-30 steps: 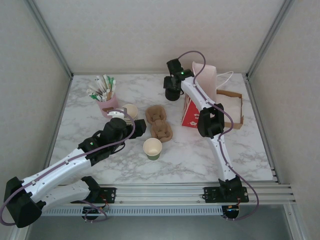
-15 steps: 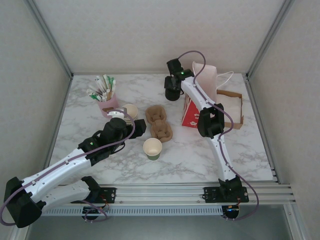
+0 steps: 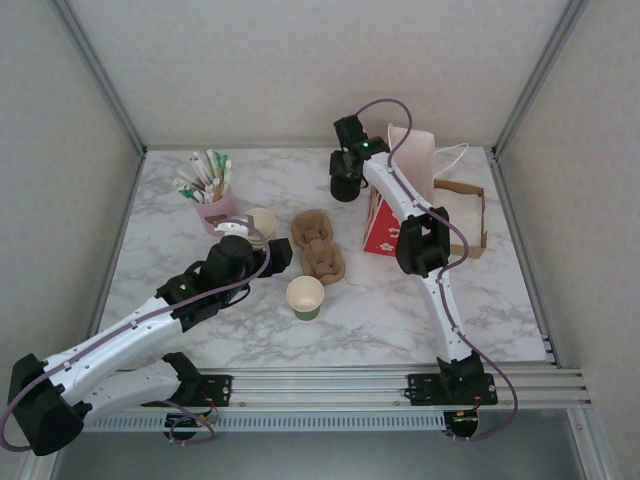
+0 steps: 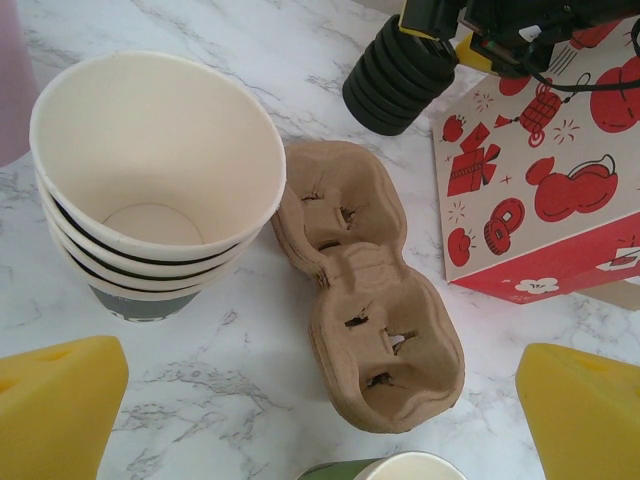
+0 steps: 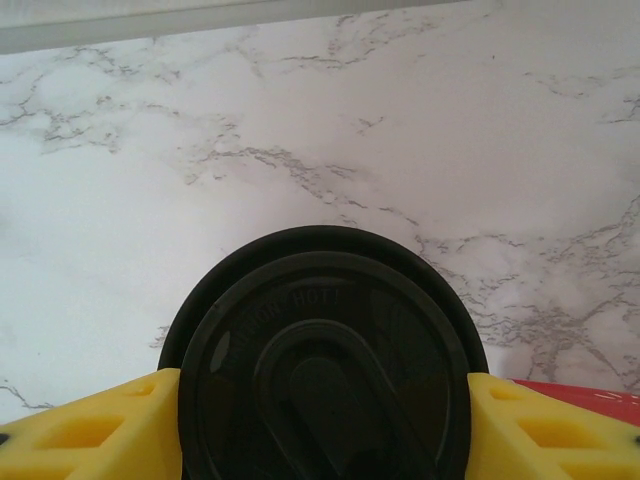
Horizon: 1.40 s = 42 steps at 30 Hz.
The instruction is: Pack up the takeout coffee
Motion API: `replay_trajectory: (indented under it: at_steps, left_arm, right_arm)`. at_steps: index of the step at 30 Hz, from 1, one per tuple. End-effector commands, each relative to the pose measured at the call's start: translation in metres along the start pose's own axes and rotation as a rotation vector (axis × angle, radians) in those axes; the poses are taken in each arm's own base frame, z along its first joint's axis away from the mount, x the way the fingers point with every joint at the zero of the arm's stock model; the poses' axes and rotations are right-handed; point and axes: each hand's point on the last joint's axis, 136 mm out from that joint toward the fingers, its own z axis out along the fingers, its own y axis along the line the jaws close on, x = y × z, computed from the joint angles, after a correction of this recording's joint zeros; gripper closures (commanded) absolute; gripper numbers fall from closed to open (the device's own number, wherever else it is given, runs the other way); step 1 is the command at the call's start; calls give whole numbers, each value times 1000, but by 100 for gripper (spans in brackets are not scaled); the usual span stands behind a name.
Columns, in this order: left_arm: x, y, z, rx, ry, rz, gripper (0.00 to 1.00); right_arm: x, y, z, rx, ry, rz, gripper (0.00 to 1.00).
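Observation:
The single paper cup (image 3: 305,297), cream-white with a dark base, stands open near the table's middle front; its rim (image 4: 410,468) peeks in at the bottom of the left wrist view. My left gripper (image 3: 278,255) (image 4: 320,420) hovers open just behind it, nothing between its yellow fingers (image 4: 55,405). At the back, my right gripper (image 3: 345,185) (image 5: 325,400) sits over the black lid stack, its fingers (image 5: 95,425) pressed against both sides of the top black lid (image 5: 325,370). A wider black rim shows beneath that lid.
A stack of nested cups (image 3: 261,222) (image 4: 150,190) and a brown pulp cup carrier (image 3: 318,245) (image 4: 370,290) lie ahead of the left gripper. A red printed box (image 3: 382,225), an open brown cardboard box (image 3: 465,215) and a pink holder of sachets (image 3: 215,205) stand around the back.
The right wrist has shifted very slightly at the lid stack. The left arm and the cups have not moved.

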Motion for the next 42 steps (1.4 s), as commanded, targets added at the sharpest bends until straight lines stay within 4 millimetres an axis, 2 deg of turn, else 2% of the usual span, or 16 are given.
replay_trajectory:
  at_steps: [1,5,15,34,42]
  left_arm:
    - [-15,-4,-6,16,-45,-18,0]
    - [-15,-4,-6,16,-45,-18,0]
    - [-12,-8,-1,23,-27,-14,0]
    - [-14,-14,3,33,-21,-9,0]
    - [-14,-16,5,39,-20,-8,0]
  right_arm:
    - [-19,7,-34,-16,-56,-10,37]
    - [-16,8,-33,-14,-52,-17,37]
    - [-3,-5,-16,59,-16,-38,36]
    - [4,5,5,0,16,-46,35]
    - [1,5,-1,-23,17,-25,36]
